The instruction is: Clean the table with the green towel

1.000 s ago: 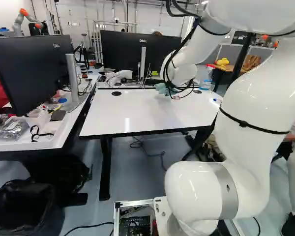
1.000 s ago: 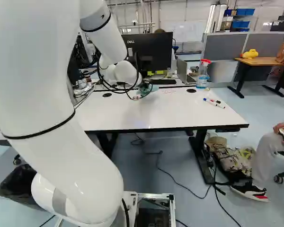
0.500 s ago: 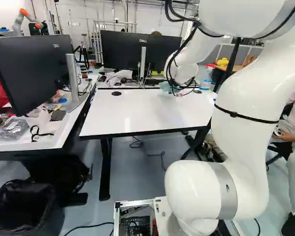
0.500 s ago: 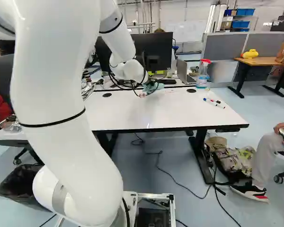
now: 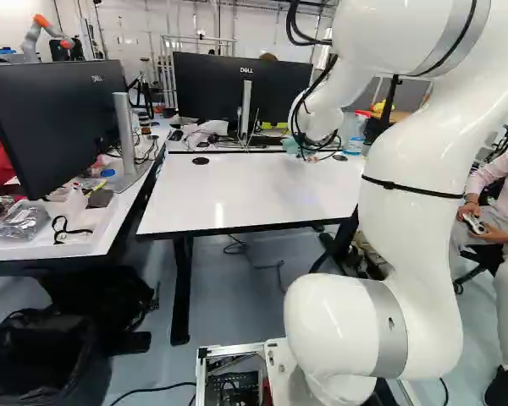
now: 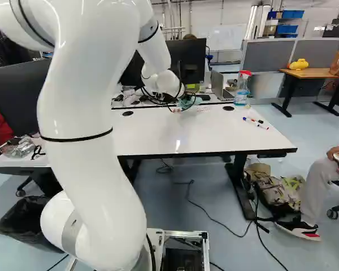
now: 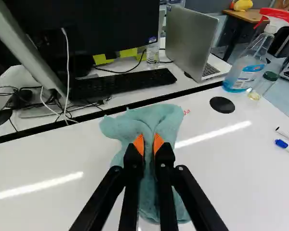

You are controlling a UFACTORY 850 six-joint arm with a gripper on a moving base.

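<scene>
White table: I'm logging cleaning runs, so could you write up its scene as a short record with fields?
surface: white table
held: green towel, pinched in the gripper
towel place: over the table's far part
marks: red marks just beside the towel
on table: spray bottle, green-lidded jar, markers
beyond far edge: keyboard, laptop, monitor

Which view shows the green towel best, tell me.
The wrist view: the green towel shows large there, pinched in the gripper. Both base views show only a small, distant patch of it.
</scene>
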